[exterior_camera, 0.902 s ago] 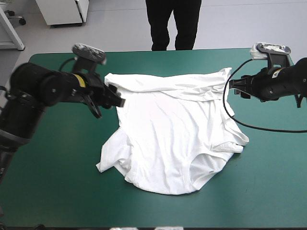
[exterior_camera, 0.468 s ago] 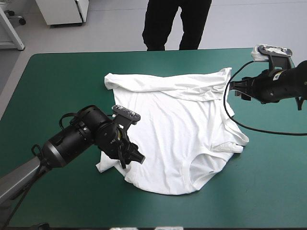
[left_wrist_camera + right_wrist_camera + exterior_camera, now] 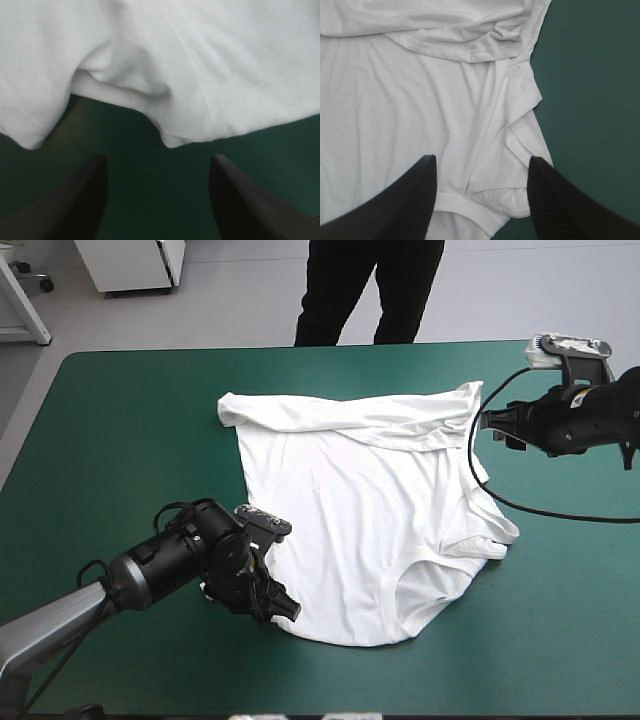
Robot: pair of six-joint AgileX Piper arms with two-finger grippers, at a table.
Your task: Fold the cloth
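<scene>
The white T-shirt (image 3: 370,510) lies spread on the teal-green cover, its far edge folded over in a band (image 3: 350,415), with a rumpled sleeve at the near left. My left gripper (image 3: 278,606) sits low at the shirt's near-left edge. In the left wrist view it (image 3: 159,157) is open, with cover between the fingers and the shirt's edge (image 3: 170,137) just ahead. My right gripper (image 3: 497,426) hovers by the shirt's far-right corner. It (image 3: 482,157) is open above the shirt's right side (image 3: 420,110), holding nothing.
Bare teal-green cover (image 3: 120,440) shows to the left of the shirt and along the table's near edge (image 3: 480,670). The shirt's right sleeve (image 3: 495,530) bunches toward the table's right side.
My left arm has swung from the shirt's far-left corner toward the near edge and come down at the near-left sleeve. The right arm and the shirt have stayed put.
</scene>
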